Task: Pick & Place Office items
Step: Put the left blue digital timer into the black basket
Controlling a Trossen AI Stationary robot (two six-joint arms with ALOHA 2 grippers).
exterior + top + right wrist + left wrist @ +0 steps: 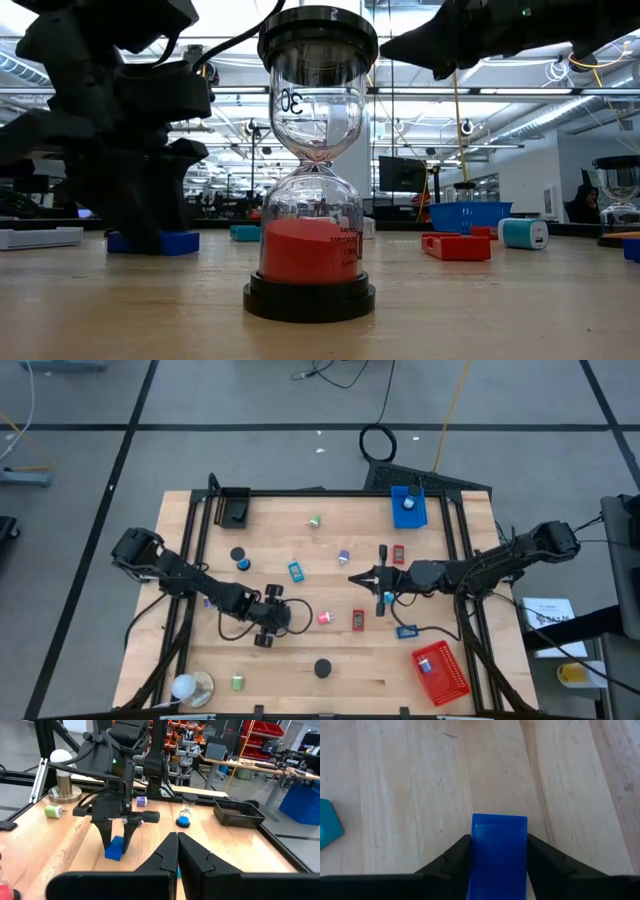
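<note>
A small blue block [499,851] lies flat on the wooden table, left of centre, and my left gripper [277,612] is shut on it. The right wrist view shows the same block [114,848] under the left arm's fingers. My right gripper [176,837] hangs shut and level above the table's middle [353,578], holding nothing. Other office items lie scattered: a teal one [296,571], a purple one [343,557], red ones [358,620], a green one [315,520]. My left gripper pinches the blue block between its two fingers, one on each of two opposite sides [475,847]. The fingers [107,836] slant down onto it from the table's left. The block rests with its underside on the table.
A sand timer with red sand [310,200] stands near the front edge. A blue tray [408,508] sits at the far right, a red tray [440,672] at the near right, a black tray [232,507] at the far left. A round white and tan object [190,688] is at the near left corner.
</note>
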